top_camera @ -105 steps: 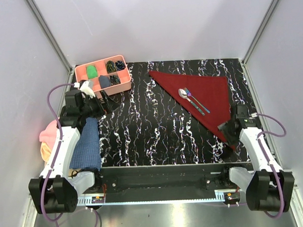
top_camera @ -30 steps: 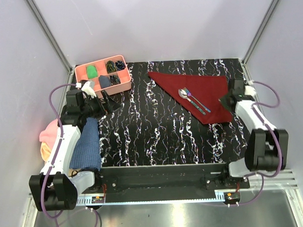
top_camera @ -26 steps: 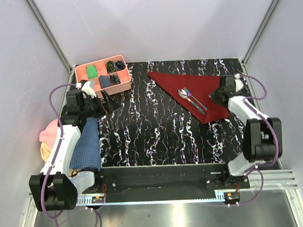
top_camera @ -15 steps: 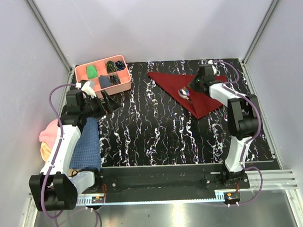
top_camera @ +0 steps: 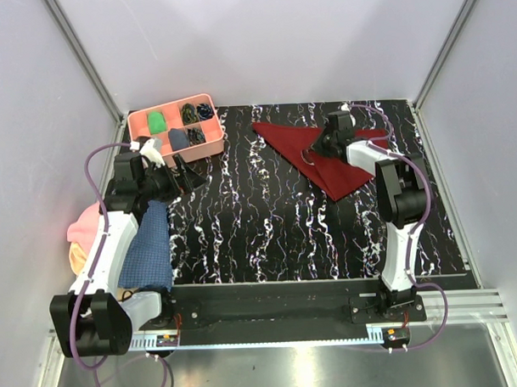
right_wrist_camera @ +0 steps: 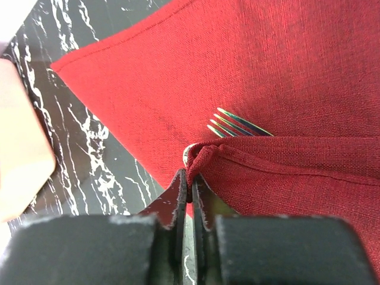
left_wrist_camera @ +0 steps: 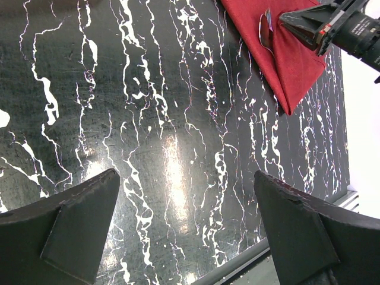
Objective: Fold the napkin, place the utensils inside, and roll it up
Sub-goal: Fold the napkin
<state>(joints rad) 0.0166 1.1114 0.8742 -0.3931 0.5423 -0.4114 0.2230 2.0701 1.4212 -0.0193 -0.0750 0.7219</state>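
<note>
Right arm: base at the near edge on the right side. The upper link rises from it and the forearm reaches toward the far edge. The wrist turns left, so the right tool points toward the left edge, low over the cloth.

Right tool: jaws nearly closed, pinching a bunched fold of the napkin at the tips. The left wrist view shows the same grip from across the worktop.

Napkin: lies in the far-right part of the worktop. One point reaches toward the middle of the far edge, another toward the near edge. Part of it is doubled over on itself, and the hemmed edge of that flap runs rightward from the tool tips.

Utensils: on the napkin, mostly under the flap.
- Fork: only the tines show, just beyond the flap's edge.
- Spoon: a sliver of rim shows right at the pinched fold.

Left arm: folded back along the left edge, with the wrist up near the pink tray in the far-left corner.

Left tool: jaws spread fully wide, holding nothing, above bare worktop and facing the right side. It is well apart from the napkin.

Blue cloth lies along the left edge by the left arm. Pink cloth lies just outside it, off the worktop.
</note>
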